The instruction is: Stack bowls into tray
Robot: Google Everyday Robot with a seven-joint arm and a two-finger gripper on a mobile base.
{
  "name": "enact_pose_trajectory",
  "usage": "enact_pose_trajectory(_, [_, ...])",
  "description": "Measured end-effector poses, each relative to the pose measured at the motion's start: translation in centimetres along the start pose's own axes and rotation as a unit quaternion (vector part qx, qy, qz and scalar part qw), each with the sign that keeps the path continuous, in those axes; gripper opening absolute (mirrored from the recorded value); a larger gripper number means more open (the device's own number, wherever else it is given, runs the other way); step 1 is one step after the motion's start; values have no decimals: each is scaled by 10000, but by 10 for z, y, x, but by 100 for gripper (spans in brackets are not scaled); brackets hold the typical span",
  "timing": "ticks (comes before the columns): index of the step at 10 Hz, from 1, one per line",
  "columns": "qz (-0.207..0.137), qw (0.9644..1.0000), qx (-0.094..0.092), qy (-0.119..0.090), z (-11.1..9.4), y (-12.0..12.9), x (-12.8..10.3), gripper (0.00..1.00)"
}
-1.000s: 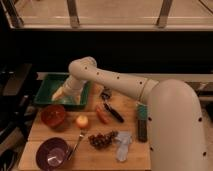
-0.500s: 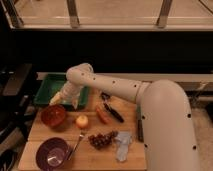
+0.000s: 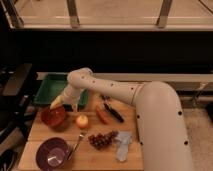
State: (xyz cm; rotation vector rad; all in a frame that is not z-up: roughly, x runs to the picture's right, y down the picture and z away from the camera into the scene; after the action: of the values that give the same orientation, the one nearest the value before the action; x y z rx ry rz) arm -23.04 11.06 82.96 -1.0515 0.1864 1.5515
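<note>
Hand [image 3: 64, 105] hangs spread apart just above the red bowl [image 3: 53, 116], we judge for a rim grasp; green tray [image 3: 47, 90] just behind; purple bowl [image 3: 52, 154] nearer us.

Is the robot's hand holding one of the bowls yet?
No. The gripper hangs open just above the red-orange bowl, at its far rim, and holds nothing.

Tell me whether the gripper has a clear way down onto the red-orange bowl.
Probably yes: the gripper hangs open just above the red-orange bowl's far rim, with nothing between them.
</note>
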Motion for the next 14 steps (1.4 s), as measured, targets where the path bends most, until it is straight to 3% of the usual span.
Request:
enact_pose_trajectory(1, [49,9999,-33,86,9,0,2,78])
enact_pose_trajectory(5, [92,9995,-88,301,28,4,12,39])
enact_pose_trajectory(9, [-11,9993,-181,316,24,15,18,3])
enact_pose_trajectory(12, [-235,9993,-171,225,3,30,28,0])
enact_pose_trajectory(14, [-420,9982,-241,361,-11,35,52,0])
